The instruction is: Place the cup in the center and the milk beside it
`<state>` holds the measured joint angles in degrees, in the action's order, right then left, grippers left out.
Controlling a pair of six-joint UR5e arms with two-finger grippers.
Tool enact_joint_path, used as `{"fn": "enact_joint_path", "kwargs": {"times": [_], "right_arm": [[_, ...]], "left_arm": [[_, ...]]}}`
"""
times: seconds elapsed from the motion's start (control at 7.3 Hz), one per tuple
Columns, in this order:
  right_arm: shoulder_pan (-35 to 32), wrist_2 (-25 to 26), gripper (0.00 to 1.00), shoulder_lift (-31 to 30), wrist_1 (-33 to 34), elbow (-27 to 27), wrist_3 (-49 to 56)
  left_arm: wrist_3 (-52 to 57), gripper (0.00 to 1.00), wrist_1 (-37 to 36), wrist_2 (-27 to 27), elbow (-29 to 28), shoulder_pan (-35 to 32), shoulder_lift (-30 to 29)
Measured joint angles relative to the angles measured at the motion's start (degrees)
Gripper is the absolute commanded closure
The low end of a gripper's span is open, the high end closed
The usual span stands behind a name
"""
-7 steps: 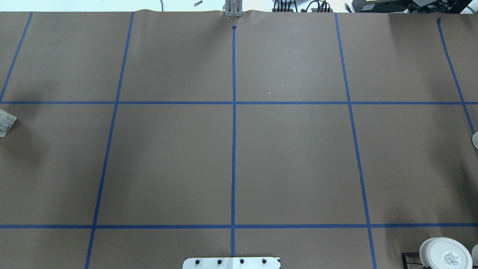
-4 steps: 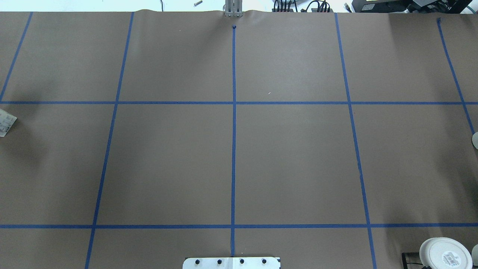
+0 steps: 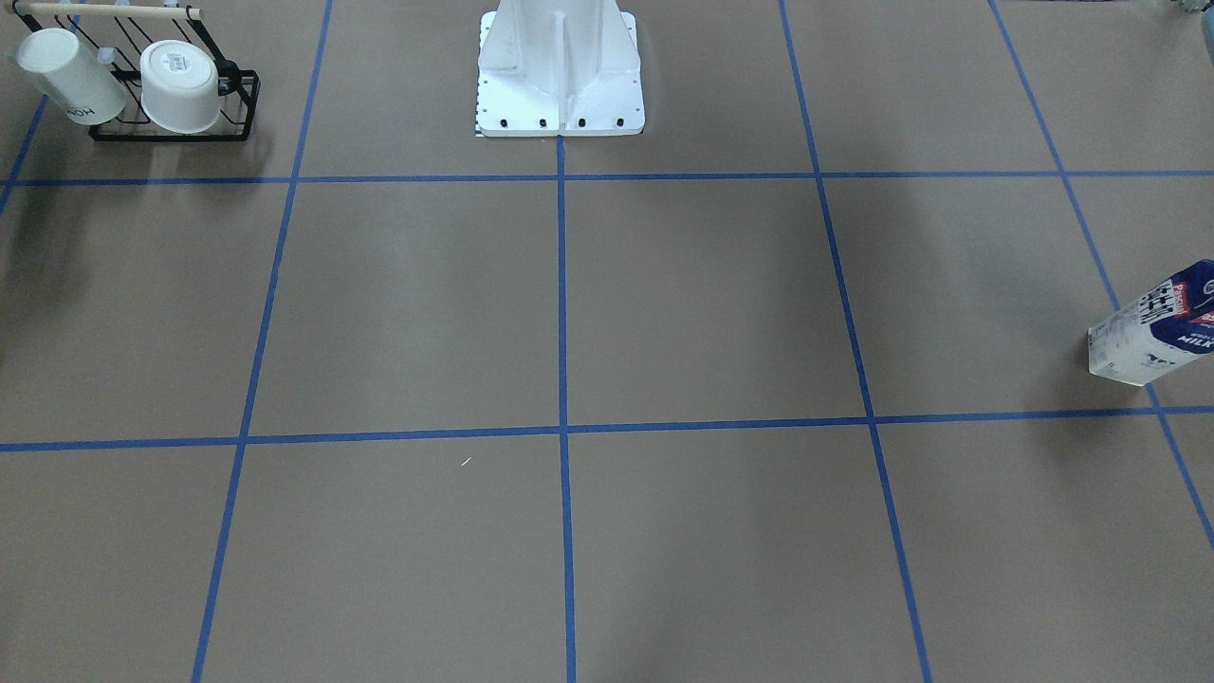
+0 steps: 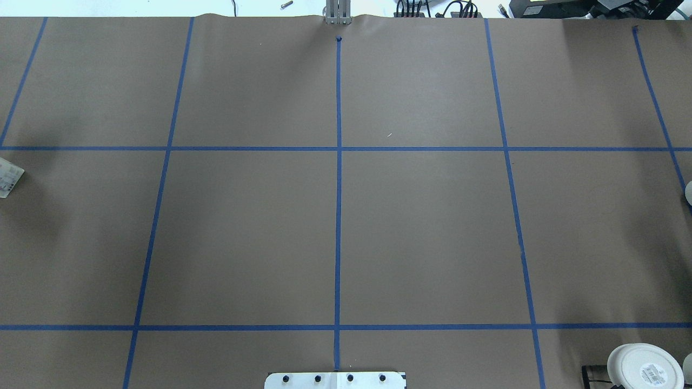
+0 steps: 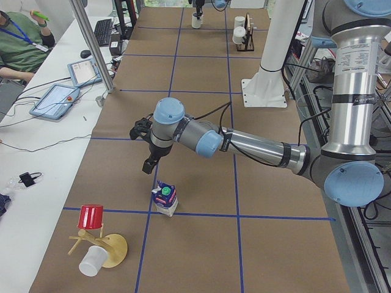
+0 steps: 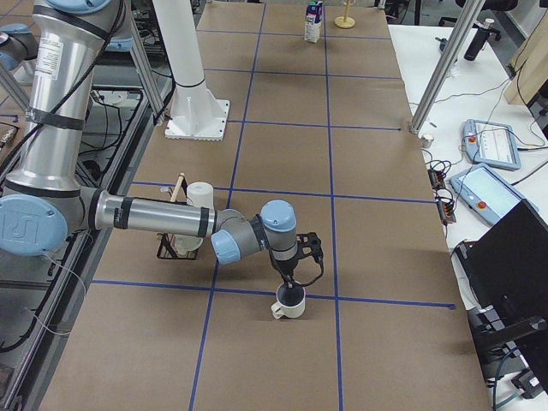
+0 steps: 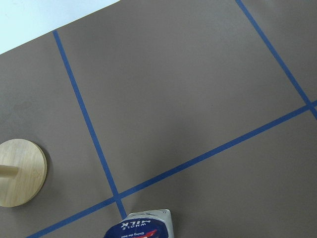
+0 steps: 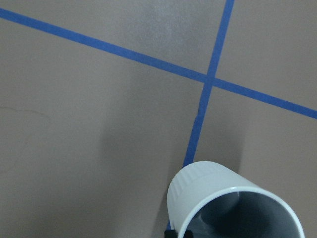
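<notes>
The cup [image 6: 288, 304], a plain white mug, stands at the table's far right end just past a blue tape line. It fills the bottom of the right wrist view [image 8: 233, 208], and a pale sliver shows in the overhead view [image 4: 689, 192]. My right gripper [image 6: 292, 279] hangs right over its mouth; I cannot tell whether it is open or shut. The milk [image 5: 165, 200] stands upright at the far left end, also in the front view [image 3: 1152, 327] and left wrist view [image 7: 144, 225]. My left gripper [image 5: 148, 165] hovers just above and beyond it; its state is unclear. The center [image 4: 338, 237] holds nothing.
A black wire rack [image 3: 237, 114] with two white mugs stands near the robot's right side, also in the right view [image 6: 184, 231]. A wooden mug tree [image 5: 101, 247] with a red cup is beside the milk. The robot's base [image 3: 560, 66] is at the table's edge.
In the overhead view the pale sliver at the right edge has shifted a little toward the table's far side. Nothing else has moved.
</notes>
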<state>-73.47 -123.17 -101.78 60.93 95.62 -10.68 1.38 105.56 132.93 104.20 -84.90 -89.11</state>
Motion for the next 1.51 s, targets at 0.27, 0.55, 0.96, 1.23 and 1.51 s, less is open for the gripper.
{"fn": "enact_joint_path", "kwargs": {"times": [0.27, 0.55, 0.96, 1.23, 1.51], "right_arm": [[-0.33, -2.63, 1.00, 6.21, 0.40, 1.02, -0.33], [0.20, -6.57, 1.00, 16.31, 0.48, 0.99, -1.32], [10.17, -10.95, 1.00, 29.99, 0.64, 1.44, -20.84], [20.25, -4.20, 1.00, 38.13, 5.75, 1.73, -33.94], [31.44, 8.00, 1.00, 47.38, 20.49, 2.11, -40.94]], "left_arm": [[-0.06, 0.02, 0.00, -0.03, -0.04, 0.00, 0.06], [-0.07, 0.02, 0.00, 0.02, -0.10, 0.00, 0.10], [-0.07, 0.02, 0.00, 0.05, -0.32, 0.00, 0.16], [-0.07, 0.02, 0.00, 0.05, -0.51, 0.00, 0.16], [-0.76, 0.02, 0.00, 0.05, -0.63, 0.00, 0.11]]}}
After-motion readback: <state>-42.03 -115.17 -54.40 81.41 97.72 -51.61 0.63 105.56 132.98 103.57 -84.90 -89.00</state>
